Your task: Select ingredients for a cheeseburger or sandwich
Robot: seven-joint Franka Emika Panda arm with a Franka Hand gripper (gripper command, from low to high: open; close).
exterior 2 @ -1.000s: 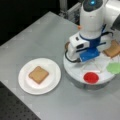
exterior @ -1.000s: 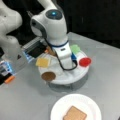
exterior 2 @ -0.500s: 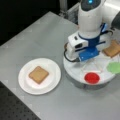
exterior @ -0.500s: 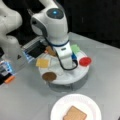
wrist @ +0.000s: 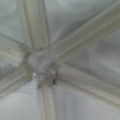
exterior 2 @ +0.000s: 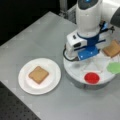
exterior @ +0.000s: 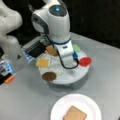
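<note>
the white arm stands bent low over the round white divided tray (exterior: 75, 75), its glossy wrist pressed down near the tray's middle, so the claw (exterior 2: 86, 61) sits hidden under the blue-trimmed wrist block and i cannot tell whether its fingers are spread or pressed together. the wrist view shows only the tray's hub (wrist: 41, 62), where smooth pale ridges meet like spokes, scuffed grey at the joint. around the arm lie the flat toy pieces, each in its own wedge: a dark brown round patty (exterior: 49, 76) at a front view's lower left of the tray, a yellow-orange cheese square (exterior: 43, 62) just above it, a toast-brown bread square (exterior: 51, 50) partly behind the wrist, a green square (exterior: 76, 47) peeking out at the far side, and a glossy red disc (exterior: 85, 61) at the rim. off the tray, on the matte grey table (exterior 2: 45, 32), a white paper plate (exterior 2: 51, 82) with a fluted edge carries a second toast-brown bread square (exterior 2: 38, 74), lying flat and alone at its centre.
</note>
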